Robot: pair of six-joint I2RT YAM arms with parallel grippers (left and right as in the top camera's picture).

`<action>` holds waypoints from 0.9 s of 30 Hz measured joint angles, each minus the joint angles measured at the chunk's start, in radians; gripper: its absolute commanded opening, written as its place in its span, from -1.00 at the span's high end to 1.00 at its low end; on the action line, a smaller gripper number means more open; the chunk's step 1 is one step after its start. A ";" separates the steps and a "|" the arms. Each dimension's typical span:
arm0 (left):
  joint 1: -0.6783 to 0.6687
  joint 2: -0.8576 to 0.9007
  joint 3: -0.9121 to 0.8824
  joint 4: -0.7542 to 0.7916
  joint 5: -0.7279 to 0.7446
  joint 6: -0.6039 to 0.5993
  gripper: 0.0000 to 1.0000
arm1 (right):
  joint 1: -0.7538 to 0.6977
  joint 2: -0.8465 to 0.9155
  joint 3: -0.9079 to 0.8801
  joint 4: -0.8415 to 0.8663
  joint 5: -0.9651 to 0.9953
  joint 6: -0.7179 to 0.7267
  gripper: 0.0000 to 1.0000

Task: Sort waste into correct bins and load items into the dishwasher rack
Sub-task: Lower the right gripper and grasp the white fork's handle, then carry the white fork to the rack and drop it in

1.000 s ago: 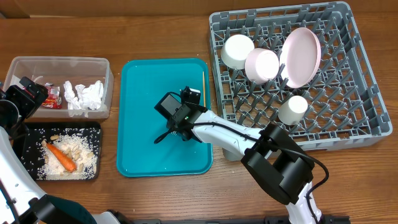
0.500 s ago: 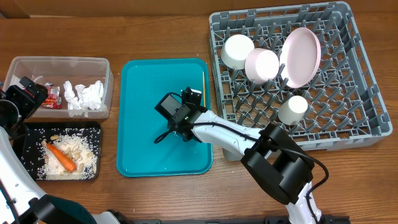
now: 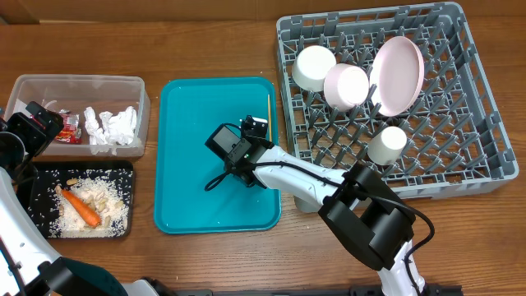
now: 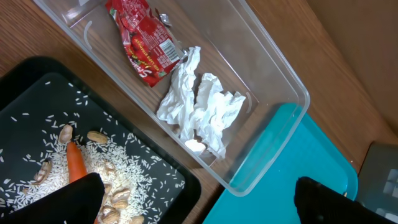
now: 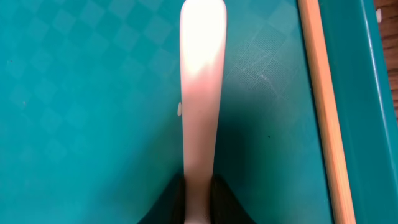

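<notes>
Right wrist view: the right gripper (image 5: 199, 200) is all but closed, its tips pinching the narrow neck of the fork (image 5: 202, 93). The fork lies flat on the teal tray (image 5: 81, 93) and runs straight ahead of the tips.
Grip risk: the hold sits at the narrow neck of the handle, so the fork may pivot or slip out on the lift.
Chopstick (image 5: 323, 112): near the fork on the gripper's right, parallel to it and not touching. A sideways drag could knock it.
Tray rim (image 5: 364, 124): just past the chopstick. A low sweep that way could snag the fork.
Rack (image 3: 460, 156): beyond that rim, on the same side. The plate (image 3: 397, 74) and cups (image 3: 386, 144) stand among its pegs, and the nearer rows look free.
Open room: bare tray floor to the gripper's left and ahead, and nothing overhead.
Left gripper (image 4: 196, 202): well apart on the far side, jaws wide and holding nothing, above the tub (image 4: 273, 68) and the black tray (image 4: 37, 93). A clash looks unlikely.
</notes>
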 measured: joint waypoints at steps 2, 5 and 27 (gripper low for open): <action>0.000 0.000 0.000 0.000 0.000 0.000 -1.00 | 0.000 0.000 0.000 -0.002 0.000 -0.001 0.80; 0.000 0.000 0.000 0.000 0.000 0.000 -1.00 | 0.000 0.000 0.000 -0.004 0.003 -0.015 0.85; 0.000 0.000 0.000 0.000 0.000 0.000 -1.00 | 0.000 -0.134 0.009 -0.047 -0.013 -0.187 0.92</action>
